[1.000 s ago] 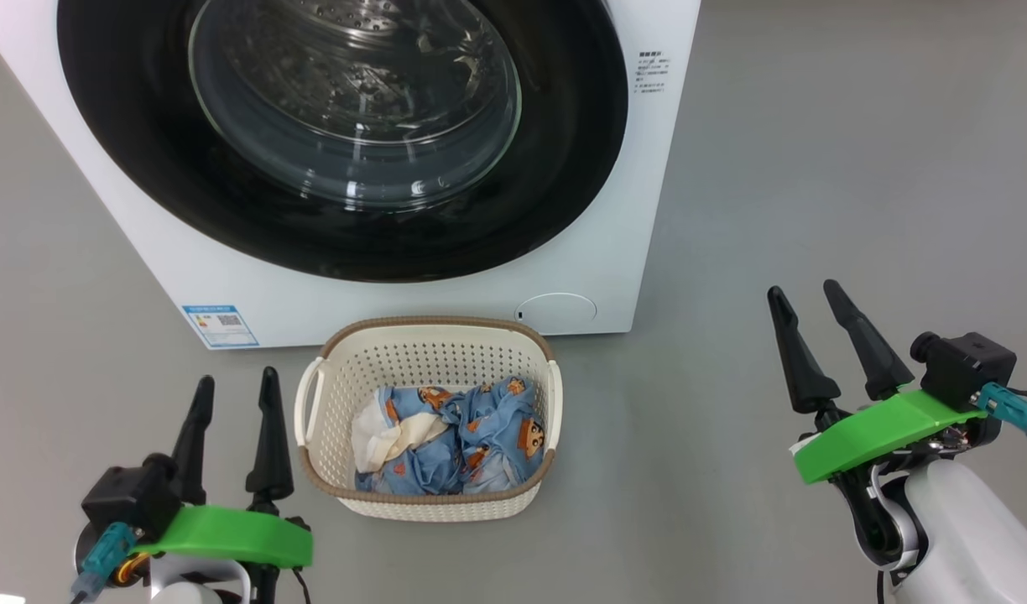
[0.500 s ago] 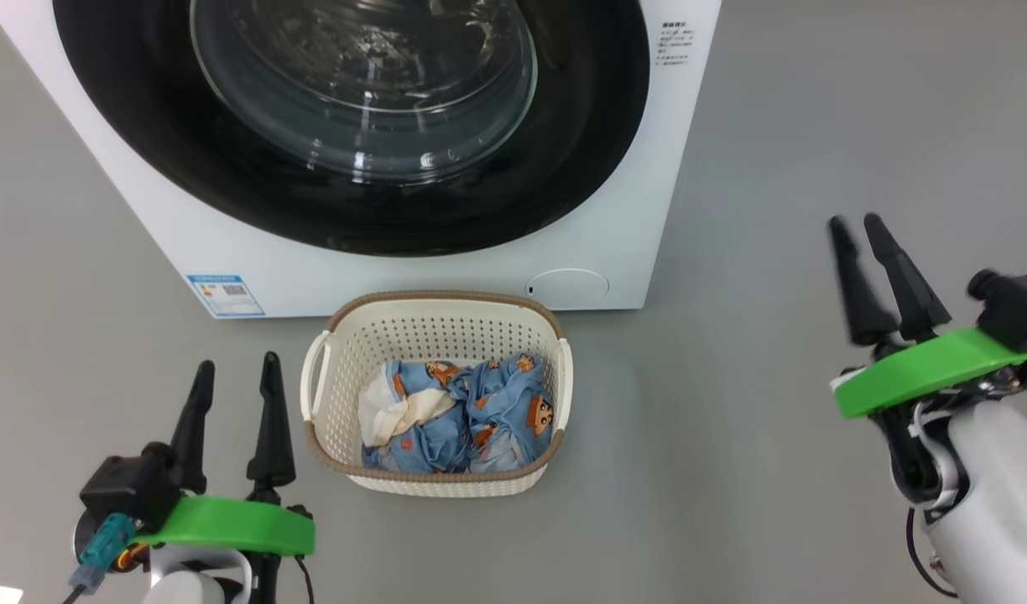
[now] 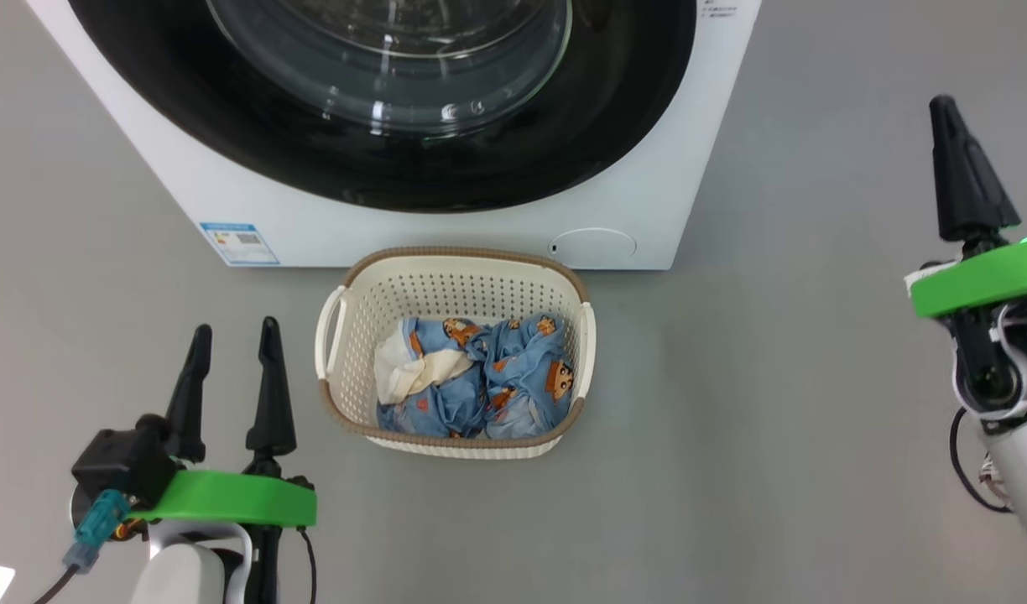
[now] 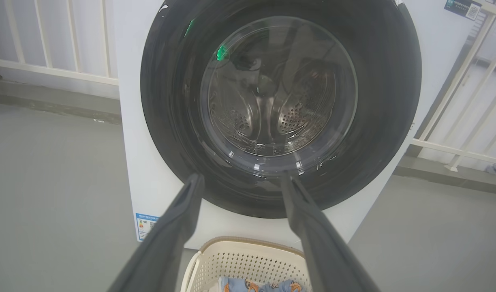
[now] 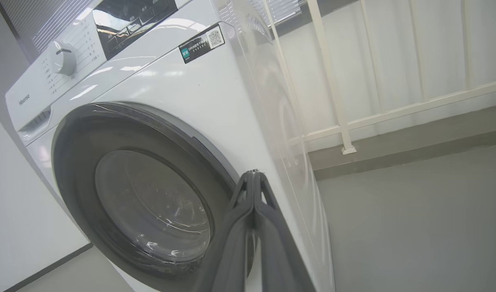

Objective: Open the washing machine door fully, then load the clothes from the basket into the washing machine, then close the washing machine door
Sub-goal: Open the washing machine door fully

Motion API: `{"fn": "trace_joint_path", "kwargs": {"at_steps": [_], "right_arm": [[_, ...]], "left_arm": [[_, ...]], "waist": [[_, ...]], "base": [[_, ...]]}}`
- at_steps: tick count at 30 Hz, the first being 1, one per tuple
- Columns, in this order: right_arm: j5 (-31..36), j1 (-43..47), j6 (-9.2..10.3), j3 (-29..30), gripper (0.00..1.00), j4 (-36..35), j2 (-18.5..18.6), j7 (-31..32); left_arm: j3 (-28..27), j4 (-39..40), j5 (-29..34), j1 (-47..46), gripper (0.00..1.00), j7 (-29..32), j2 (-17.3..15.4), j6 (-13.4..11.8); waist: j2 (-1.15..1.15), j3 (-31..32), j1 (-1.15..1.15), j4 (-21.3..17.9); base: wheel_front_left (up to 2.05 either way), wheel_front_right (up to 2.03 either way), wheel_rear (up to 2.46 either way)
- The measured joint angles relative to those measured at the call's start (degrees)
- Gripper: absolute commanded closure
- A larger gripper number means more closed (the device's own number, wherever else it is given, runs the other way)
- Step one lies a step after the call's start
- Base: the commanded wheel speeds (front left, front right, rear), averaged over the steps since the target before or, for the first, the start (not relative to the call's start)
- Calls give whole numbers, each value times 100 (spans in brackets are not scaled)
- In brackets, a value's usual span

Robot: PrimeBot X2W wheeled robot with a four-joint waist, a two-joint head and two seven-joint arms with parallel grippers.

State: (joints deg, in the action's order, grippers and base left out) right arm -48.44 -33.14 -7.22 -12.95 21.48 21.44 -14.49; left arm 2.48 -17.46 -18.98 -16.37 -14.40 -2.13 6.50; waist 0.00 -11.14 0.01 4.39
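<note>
I see a plain grey floor [image 3: 774, 419], smooth and matt, and it carries everything here. The washer [image 3: 396, 231] stands on it, its white base flat to the floor at the top of my head view. The basket [image 3: 446, 289] sits upright on the floor just in front of the washer's lower edge, about midway along its front, with its long side running along the machine. I cannot tell whether the two touch. In my right wrist view the floor runs past the washer's side to a low grey kerb [image 5: 394, 156], where a white railing [image 5: 337, 101] post stands.
</note>
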Motion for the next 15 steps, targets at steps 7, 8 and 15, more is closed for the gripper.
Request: {"fn": "trace_joint_path", "kwargs": {"at_steps": [7, 8, 15], "right_arm": [[-1250, -552, 0, -381, 100, 257, 318, 102], [-1472, -639, 0, -409, 100, 278, 357, 175], [-2601, -1124, 0, -566, 100, 330, 619, 666]], "left_arm": [[48, 52, 0, -118, 0, 0, 9, 0], [57, 64, -1, -148, 0, 0, 9, -1], [138, 84, -21, -309, 0, 0, 13, -51]], "waist": [[0, -251, 0, 128], [0, -287, 0, 146], [0, -510, 0, 263]], "base": [[0, 0, 0], [0, 0, 0], [0, 0, 0]]}}
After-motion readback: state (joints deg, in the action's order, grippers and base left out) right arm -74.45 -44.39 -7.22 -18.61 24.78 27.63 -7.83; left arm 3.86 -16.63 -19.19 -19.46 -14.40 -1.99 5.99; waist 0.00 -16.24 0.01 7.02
